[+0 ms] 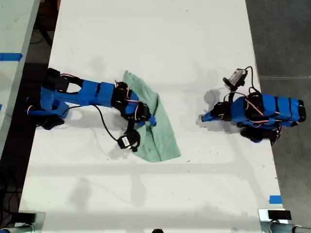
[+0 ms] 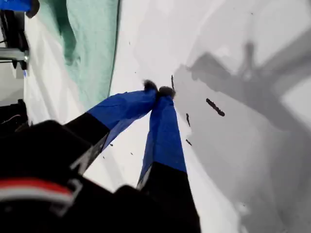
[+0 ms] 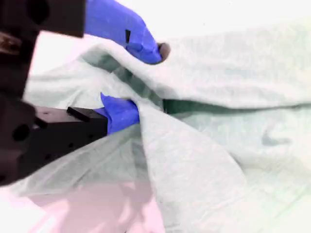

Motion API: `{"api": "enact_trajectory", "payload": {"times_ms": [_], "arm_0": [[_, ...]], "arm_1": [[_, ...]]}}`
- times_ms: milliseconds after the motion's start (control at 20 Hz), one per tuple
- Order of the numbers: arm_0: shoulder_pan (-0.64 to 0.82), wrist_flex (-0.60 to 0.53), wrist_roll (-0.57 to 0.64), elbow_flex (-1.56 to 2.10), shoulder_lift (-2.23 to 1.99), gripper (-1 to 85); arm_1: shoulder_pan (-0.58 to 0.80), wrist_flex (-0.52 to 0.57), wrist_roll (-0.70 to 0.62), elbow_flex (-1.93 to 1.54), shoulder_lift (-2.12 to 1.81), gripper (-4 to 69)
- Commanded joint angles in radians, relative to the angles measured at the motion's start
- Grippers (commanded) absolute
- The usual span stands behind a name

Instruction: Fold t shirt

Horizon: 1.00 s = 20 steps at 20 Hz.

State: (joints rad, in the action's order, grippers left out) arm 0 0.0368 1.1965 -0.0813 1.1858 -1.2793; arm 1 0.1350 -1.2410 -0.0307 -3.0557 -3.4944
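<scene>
Exterior view: t shirt (image 1: 158,126) lies on the white table (image 1: 146,48), left of centre in this view, long axis running diagonally from a narrow tip nearer the view's top-left to the wide hem toward its lower right. The cloth is already bunched along its middle, with a raised ridge where an arm crosses it.

Second wrist view: my second gripper (image 3: 143,77) has one blue finger (image 3: 126,34) above a fold of the mint fabric (image 3: 233,73) and the other below it, pinched onto that ridge. So this is the arm lying over the garment from the exterior view's left (image 1: 148,118).

First wrist view: my first gripper (image 2: 159,90) has its tips pressed together, nothing between them, hovering above bare tabletop. The shirt (image 2: 92,43) lies well off to one side of those fingers. In the exterior view this arm (image 1: 209,115) sits at the right, apart from the hem.

Judgement: fold is mid-way. The second gripper is the nearer and already holds cloth; the coming move likely carries that ridge across the long axis. Risk: the pinched layer slips or drags the whole shirt.
</scene>
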Motion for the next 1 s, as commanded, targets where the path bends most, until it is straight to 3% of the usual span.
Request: {"api": "enact_trajectory", "payload": {"times_ms": [0, 100, 250, 450, 600, 850, 950], "arm_0": [[0.025, -0.124, -0.021, -0.054, -0.052, 8.5], [0.043, -0.150, -0.101, -0.054, 0.002, 2.2], [0.046, -0.173, -0.114, -0.054, 0.143, 0.2], [0.044, -0.155, -0.072, -0.066, 0.221, 13.6], [0.043, -0.040, -0.002, -0.066, 0.183, 17.1], [0.055, 0.342, 0.058, -0.077, 0.153, 17.2], [0.048, 0.402, 0.123, -0.046, 0.092, 17.6]], "arm_1": [[0.003, -0.003, -0.011, -0.052, -0.012, 0.8], [0.002, -0.003, -0.012, -0.052, -0.012, 0.8], [0.002, -0.003, -0.014, -0.052, -0.012, 0.8], [0.002, -0.003, -0.017, -0.052, -0.012, 0.8], [0.002, -0.003, -0.017, -0.052, -0.012, 0.8], [0.005, -0.003, -0.015, -0.052, -0.012, 0.8], [0.005, -0.003, -0.015, -0.052, -0.012, 0.8]]}}
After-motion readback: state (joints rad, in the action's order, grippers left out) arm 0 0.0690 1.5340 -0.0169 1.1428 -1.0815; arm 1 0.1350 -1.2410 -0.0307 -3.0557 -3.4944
